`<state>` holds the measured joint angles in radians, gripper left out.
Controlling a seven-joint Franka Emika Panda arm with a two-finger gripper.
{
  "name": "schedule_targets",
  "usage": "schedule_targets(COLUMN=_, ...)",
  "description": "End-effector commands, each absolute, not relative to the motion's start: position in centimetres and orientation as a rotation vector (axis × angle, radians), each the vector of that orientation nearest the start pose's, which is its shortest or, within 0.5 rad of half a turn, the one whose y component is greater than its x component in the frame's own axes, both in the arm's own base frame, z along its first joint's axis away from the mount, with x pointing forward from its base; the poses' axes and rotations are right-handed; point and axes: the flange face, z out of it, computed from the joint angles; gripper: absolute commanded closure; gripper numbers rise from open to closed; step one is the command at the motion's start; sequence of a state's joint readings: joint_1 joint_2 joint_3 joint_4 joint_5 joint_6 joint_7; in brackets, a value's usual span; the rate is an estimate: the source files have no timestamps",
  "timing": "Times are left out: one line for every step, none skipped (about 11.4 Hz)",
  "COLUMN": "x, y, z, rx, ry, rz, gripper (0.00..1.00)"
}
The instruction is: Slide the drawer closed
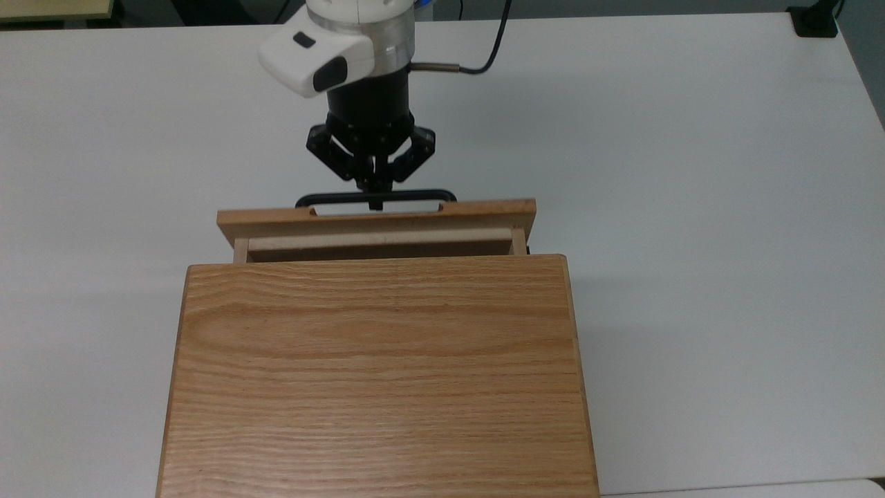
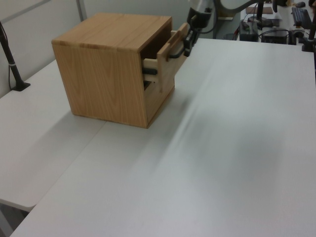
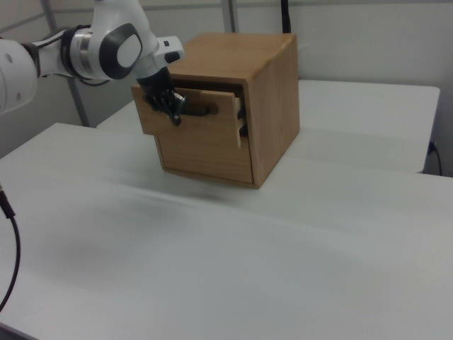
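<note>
Your drawer [image 1: 377, 220] sits almost fully inside the cabinet [image 1: 377, 377], with just a narrow strip of its side walls and inner front edge showing between the front panel and the cabinet's top edge in the top view. In the left view, the drawer [image 2: 168, 61] juts slightly from the cabinet [image 2: 111, 69], a short piece of its side exposed. The black bar handle [image 1: 375, 197] runs along the outer face of the front panel. Your gripper [image 1: 375, 185] meets that handle at its middle, fingers drawn close together; whether they actually pinch the bar or merely press against it, you cannot quite tell. The cabinet stands on a white table [image 1: 691, 207].
</note>
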<state>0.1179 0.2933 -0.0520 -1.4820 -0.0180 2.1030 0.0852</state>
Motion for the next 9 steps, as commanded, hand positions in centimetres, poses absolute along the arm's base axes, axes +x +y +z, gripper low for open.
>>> schedule_targets(x=71.0, y=5.8, z=54.6, rx=-3.056, ry=0.053, rz=-0.707, gripper=1.00)
schedule_targets(x=71.5, y=5.7, z=54.2, rx=-3.044, ry=0.075, rz=-0.744, gripper=1.00)
schedule_targets(x=71.9, y=5.8, z=54.6, rx=-3.016, ry=0.089, rz=-0.821, gripper=1.00)
schedule_targets(x=72.1, y=5.7, z=55.0, rx=-2.995, ry=0.093, rz=-0.879, gripper=1.00)
schedule_targets(x=72.2, y=5.2, z=55.1, rx=-2.999, ry=0.100, rz=-0.898, gripper=1.00)
schedule_targets(x=72.4, y=4.9, z=54.7, rx=-3.009, ry=0.102, rz=-0.895, gripper=1.00)
schedule_targets(x=72.3, y=4.9, z=54.6, rx=-3.012, ry=0.096, rz=-0.891, gripper=1.00)
schedule_targets(x=72.0, y=4.9, z=55.0, rx=-3.015, ry=0.090, rz=-0.881, gripper=1.00)
schedule_targets(x=70.9, y=4.7, z=54.7, rx=-3.038, ry=0.090, rz=-0.808, gripper=1.00)
